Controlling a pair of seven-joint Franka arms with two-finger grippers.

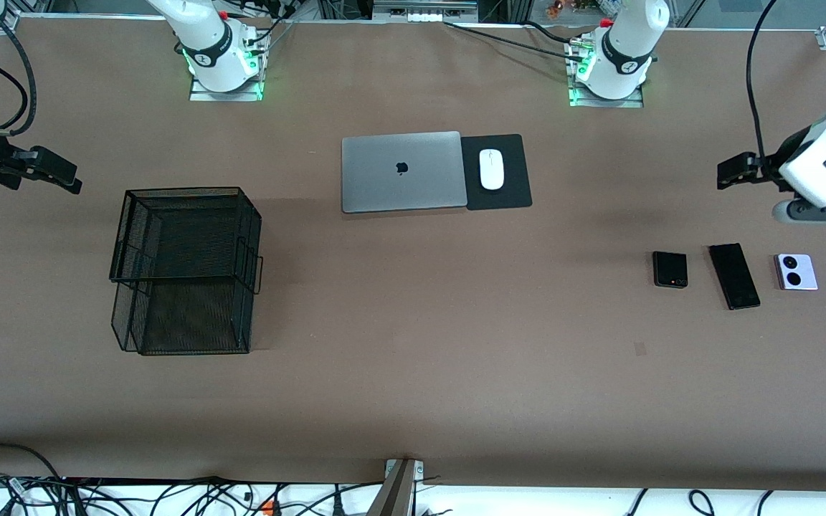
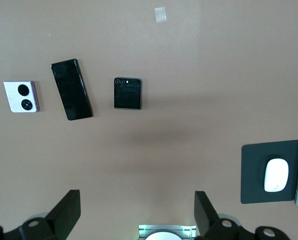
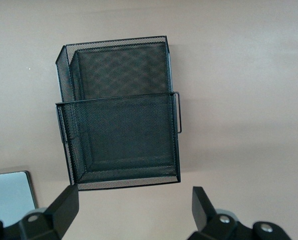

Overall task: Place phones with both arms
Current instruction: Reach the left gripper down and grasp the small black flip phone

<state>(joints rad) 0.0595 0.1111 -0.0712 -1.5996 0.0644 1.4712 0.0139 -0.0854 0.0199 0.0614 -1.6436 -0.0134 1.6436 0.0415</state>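
Three phones lie flat in a row at the left arm's end of the table: a small squarish black one [image 1: 670, 269] [image 2: 127, 93], a long slim black slab [image 1: 734, 276] [image 2: 71, 89], and a lilac-white one with two black circles [image 1: 796, 271] [image 2: 21, 96]. My left gripper [image 1: 732, 172] [image 2: 137, 200] hangs open and empty over bare table near the row, above none of the phones. At the right arm's end of the table my right gripper [image 1: 62, 175] [image 3: 134, 197] is also open and empty, over bare table beside a black wire-mesh basket [image 1: 183, 191] [image 3: 118, 97].
The two-tier mesh basket has nothing in it. A shut silver laptop [image 1: 402, 172] [image 3: 8, 197] lies mid-table near the bases. Beside it is a black mouse pad [image 1: 510, 193] [image 2: 254, 172] with a white mouse [image 1: 491, 169] [image 2: 276, 175] on it.
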